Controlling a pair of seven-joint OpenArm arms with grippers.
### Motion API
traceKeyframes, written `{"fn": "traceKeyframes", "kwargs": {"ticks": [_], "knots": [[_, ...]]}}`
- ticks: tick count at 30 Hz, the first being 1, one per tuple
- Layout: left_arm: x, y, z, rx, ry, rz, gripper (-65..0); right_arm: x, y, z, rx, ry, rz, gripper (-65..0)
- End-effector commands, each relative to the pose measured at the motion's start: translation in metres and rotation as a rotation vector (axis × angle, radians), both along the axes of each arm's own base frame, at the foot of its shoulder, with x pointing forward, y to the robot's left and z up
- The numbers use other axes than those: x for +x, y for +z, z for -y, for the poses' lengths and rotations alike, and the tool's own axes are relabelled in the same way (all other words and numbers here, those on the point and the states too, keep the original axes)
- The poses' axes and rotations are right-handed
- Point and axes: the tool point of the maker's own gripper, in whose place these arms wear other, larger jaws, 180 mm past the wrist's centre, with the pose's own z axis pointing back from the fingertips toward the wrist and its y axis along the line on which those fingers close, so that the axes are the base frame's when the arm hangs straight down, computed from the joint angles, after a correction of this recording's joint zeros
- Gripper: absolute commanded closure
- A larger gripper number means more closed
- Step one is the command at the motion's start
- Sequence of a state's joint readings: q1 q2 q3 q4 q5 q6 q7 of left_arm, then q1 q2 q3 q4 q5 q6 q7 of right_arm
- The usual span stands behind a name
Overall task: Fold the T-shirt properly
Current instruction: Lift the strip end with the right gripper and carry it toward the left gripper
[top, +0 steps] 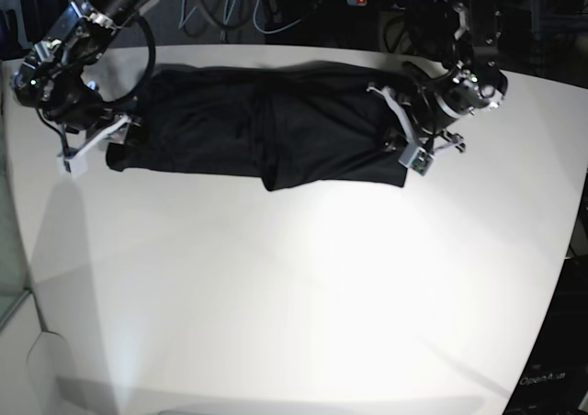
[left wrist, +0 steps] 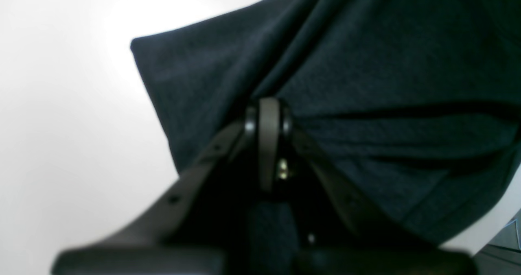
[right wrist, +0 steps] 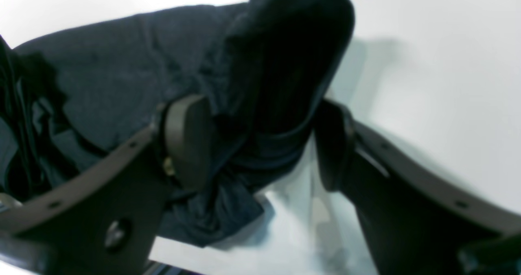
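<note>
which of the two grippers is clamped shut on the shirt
The left gripper, on the base view's right: its fingertips meet, pinching the T-shirt. The right gripper stands wide open, fabric loose between its jaws.

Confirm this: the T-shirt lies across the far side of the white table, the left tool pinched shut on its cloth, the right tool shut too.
Not quite. The right tool stands open, its fingers spread around a bunched end of the T-shirt, as the right wrist view shows. The rest holds: left tool shut on cloth, white table.
</note>
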State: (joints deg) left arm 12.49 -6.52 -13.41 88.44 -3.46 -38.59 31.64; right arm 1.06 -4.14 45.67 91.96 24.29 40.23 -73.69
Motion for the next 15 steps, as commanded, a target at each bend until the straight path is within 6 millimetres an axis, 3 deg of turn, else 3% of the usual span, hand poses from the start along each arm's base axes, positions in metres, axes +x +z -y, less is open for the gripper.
{"fn": "traceKeyframes", "kwargs": {"ticks": [1,7,10,15], "knots": [[-0.001,-0.002,-0.007,0.042,0.006,-0.014,0.0,0.009,0.009,0.004,-0.008,-0.007,0.04,-40.2],[0.0,-0.002,-0.009,0.041,0.009,-0.013,0.0,-0.001,-0.02,-0.007,0.082,-0.008,-0.039,-35.1],[-0.001,-0.002,-0.009,0.043,0.009,-0.014,0.0,-0.006,-0.033,-0.011,0.116,-0.003,-0.077,-29.0],[-0.001,-0.002,-0.01,0.044,0.009,-0.014,0.0,0.0,-0.033,-0.013,0.13,-0.003,-0.072,-15.5]]}}
